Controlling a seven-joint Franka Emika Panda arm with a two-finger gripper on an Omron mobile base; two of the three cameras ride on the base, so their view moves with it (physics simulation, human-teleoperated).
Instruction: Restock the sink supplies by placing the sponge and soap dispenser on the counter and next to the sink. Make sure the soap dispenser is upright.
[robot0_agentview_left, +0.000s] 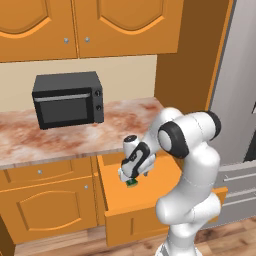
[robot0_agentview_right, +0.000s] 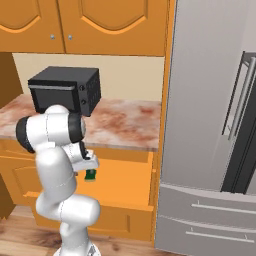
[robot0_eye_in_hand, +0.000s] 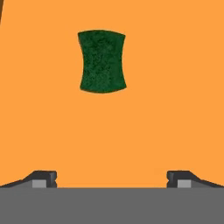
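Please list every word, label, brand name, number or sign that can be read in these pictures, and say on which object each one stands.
There is no readable text.
Black box-shaped microwave oven: knobs on its front, no readable marks.
Small flat green rectangular sponge: plain, no label.
Grey steel refrigerator: no brand mark shows.
Orange wooden open drawer: plain.

A home kitchen was shown; orange cabinets (robot0_agentview_left: 90, 25) upper left; a microwave (robot0_agentview_left: 68, 99) on the counter (robot0_agentview_left: 125, 120); a steel fridge (robot0_agentview_right: 210, 125) at right.

Dark green sponge (robot0_eye_in_hand: 102, 61), flat on the orange floor of an open drawer (robot0_agentview_left: 150, 186) below the counter (robot0_agentview_left: 75, 135).
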